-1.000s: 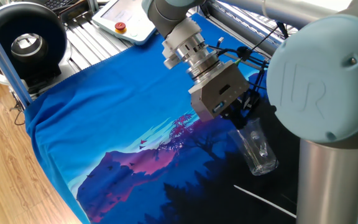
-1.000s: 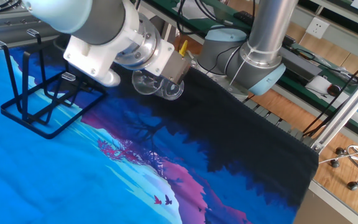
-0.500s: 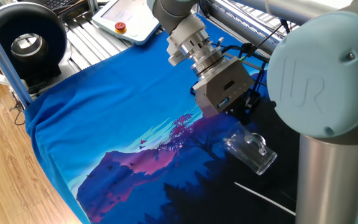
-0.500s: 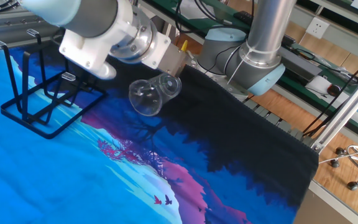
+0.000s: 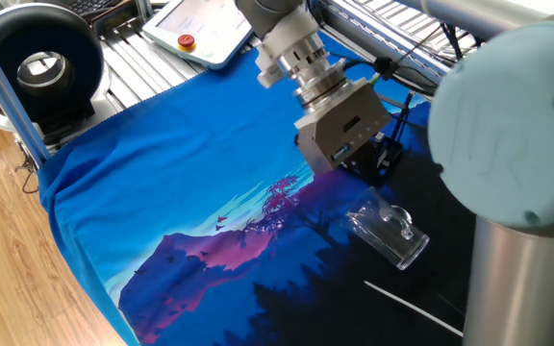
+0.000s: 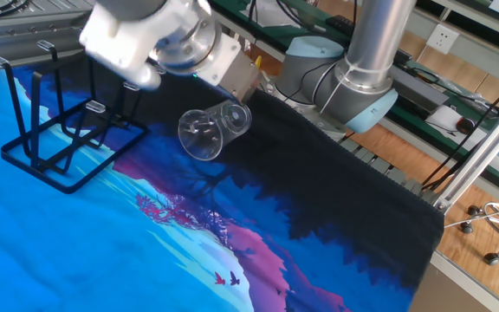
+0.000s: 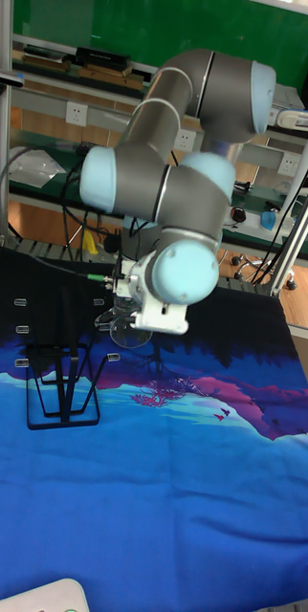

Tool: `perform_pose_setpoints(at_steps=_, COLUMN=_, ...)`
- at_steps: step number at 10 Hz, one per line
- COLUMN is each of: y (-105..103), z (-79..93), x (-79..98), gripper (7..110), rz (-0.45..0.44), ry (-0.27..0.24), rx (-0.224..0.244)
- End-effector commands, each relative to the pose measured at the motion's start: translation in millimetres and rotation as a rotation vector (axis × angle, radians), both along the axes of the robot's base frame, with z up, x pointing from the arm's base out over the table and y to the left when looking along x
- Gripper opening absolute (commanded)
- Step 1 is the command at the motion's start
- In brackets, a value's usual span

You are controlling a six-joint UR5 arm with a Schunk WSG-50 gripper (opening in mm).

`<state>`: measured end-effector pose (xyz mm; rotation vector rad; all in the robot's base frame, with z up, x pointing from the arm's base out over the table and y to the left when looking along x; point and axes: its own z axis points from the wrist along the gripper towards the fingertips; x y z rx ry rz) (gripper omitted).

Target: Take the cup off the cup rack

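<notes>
The cup [image 6: 213,133] lies on its side on the tabletop cloth [image 6: 102,251], just below the hand [image 6: 248,87]; the hand holds nothing; whether its fingers are apart cannot be told; the cup rack [image 6: 55,143] stands to the left.

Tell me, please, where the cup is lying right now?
The cup lies on its side on the dark part of the cloth, off the rack and to its right in the other fixed view, just below the pincer.

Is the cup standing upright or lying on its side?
On its side: the cup lies on the cloth, mouth sideways, off the rack.
</notes>
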<state>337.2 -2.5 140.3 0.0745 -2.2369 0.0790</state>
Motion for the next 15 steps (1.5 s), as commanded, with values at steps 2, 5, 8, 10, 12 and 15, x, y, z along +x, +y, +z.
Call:
perform_pose_setpoints(at_steps=2, y=18.2, z=-17.5, x=47.5, gripper=7, rz=0.010, ry=-0.271, rx=0.051)
perform_pose_setpoints(at_steps=5, y=57.6, z=-51.4, x=115.7, gripper=22, rz=0.058, ry=-0.579, rx=0.273)
perform_pose_setpoints(at_steps=8, y=52.3, z=-64.1, x=177.9, gripper=22, rz=0.143, ry=-0.830, rx=0.268)
perform_pose_setpoints(at_steps=10, y=58.1, z=-63.6, x=178.7, gripper=22, rz=0.111, ry=-0.836, rx=0.277)
perform_pose_setpoints(at_steps=12, y=57.3, z=-63.7, x=179.5, gripper=22, rz=0.098, ry=-0.839, rx=0.267)
perform_pose_setpoints(at_steps=15, y=43.9, z=-67.6, x=164.4, gripper=22, rz=0.090, ry=-0.795, rx=0.206)
